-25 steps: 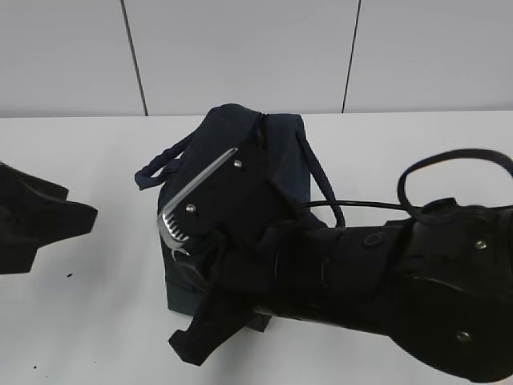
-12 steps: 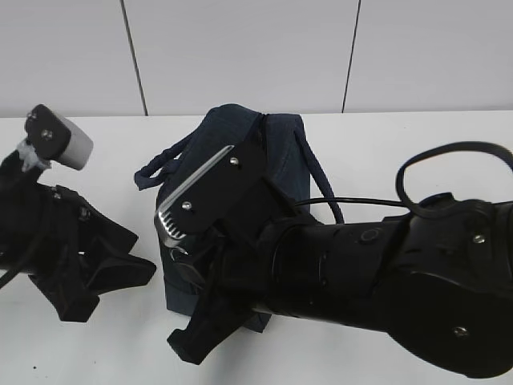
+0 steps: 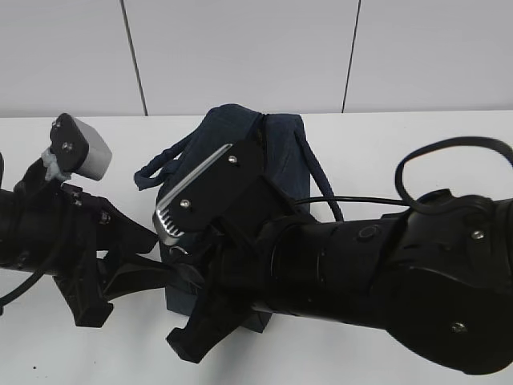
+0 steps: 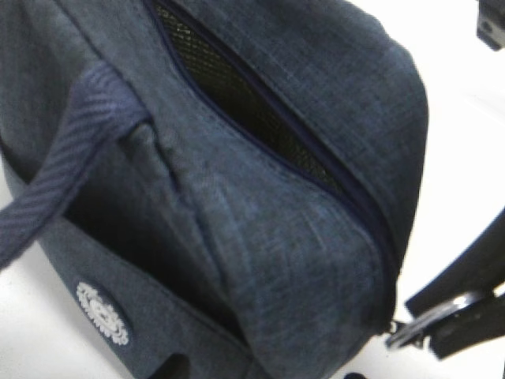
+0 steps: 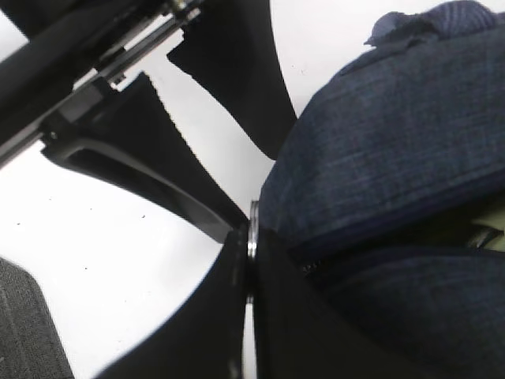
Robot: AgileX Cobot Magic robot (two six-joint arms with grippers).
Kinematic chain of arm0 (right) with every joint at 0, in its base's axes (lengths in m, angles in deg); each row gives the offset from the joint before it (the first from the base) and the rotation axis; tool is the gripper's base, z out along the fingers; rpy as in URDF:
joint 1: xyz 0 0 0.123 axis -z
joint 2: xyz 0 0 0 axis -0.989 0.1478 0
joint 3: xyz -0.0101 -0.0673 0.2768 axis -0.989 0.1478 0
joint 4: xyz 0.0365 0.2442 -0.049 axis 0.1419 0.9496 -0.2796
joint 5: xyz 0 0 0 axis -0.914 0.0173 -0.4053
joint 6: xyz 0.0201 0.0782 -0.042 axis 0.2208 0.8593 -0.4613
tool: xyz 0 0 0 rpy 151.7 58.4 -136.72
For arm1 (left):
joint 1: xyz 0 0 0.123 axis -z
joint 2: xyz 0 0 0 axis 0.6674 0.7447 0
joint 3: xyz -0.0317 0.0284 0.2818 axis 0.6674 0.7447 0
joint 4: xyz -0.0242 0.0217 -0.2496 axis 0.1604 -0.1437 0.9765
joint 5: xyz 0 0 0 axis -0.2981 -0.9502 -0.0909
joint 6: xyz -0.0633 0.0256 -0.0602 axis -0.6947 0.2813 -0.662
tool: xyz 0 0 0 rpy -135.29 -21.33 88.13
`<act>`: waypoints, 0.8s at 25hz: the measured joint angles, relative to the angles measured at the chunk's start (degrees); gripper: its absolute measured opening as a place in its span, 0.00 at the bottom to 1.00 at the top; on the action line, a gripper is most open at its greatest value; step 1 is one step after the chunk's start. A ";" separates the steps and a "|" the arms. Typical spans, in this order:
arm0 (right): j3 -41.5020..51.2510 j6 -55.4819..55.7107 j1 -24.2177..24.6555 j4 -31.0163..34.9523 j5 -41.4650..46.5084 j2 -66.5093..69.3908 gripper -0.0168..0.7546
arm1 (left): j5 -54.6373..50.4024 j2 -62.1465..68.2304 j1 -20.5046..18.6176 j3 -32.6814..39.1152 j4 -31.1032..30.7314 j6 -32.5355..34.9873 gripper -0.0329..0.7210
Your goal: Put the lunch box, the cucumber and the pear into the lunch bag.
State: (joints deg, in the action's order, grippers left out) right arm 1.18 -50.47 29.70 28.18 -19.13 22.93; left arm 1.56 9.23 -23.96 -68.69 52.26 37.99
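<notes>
1. Exterior view first: the navy lunch bag [image 3: 276,160] stands upright on the white table [image 3: 417,152], roughly in the middle. Both arms crowd its near end.

2. Right gripper [image 5: 248,260]: its two black fingers are pressed tight together, and they're pinching the silver ring pull [image 5: 253,230] at the end of the bag's zipper. You can see the metal ring sandwiched right between the fingertips in the right wrist view. So it's clamped on the ring pull, not on the fabric.

3. From the exterior view the right arm [image 3: 377,273] comes in from the right and covers a big chunk of the bag's near side.

4. Left gripper [image 3: 148,269]: comes in from the left, fingers pointing right toward the bag's near left corner. The jaws stand about halfway apart with nothing between them as far as I can see. The tips are just beside the bag; can't tell if they actually touch it.

5. Left wrist view looks down on the bag top. The zipper [image 4: 260,118] is open along most of what's visible, showing a dark gap. The inside is too dark to make out any contents.

6. Same view: one padded handle [image 4: 67,181] drapes down the side, and a small white round logo [image 4: 102,313] sits low on the panel.

7. Lunch box, cucumber and pear: not visible in any view.
</notes>
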 joint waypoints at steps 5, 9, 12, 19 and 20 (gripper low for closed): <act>-0.09 0.00 0.00 0.00 0.00 0.00 0.03 | 0.16 1.83 3.64 -0.13 0.39 1.43 0.53; -0.09 0.00 0.00 0.00 0.49 0.00 0.03 | 3.27 4.42 6.46 -0.37 2.99 1.77 0.36; -0.09 0.00 0.00 0.00 0.61 0.00 0.03 | 4.24 5.19 6.74 -0.42 4.63 1.91 0.11; -2.51 0.00 0.00 0.00 2.42 0.00 0.03 | 4.68 5.19 6.88 -0.42 4.80 1.96 0.04; -3.46 -0.13 0.00 0.00 3.09 0.00 0.03 | 4.68 5.19 6.88 -0.42 4.85 1.96 0.04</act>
State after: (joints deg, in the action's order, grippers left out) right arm -2.28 -50.60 29.70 28.18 -16.04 22.93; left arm 6.23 14.42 -17.08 -69.11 57.11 39.95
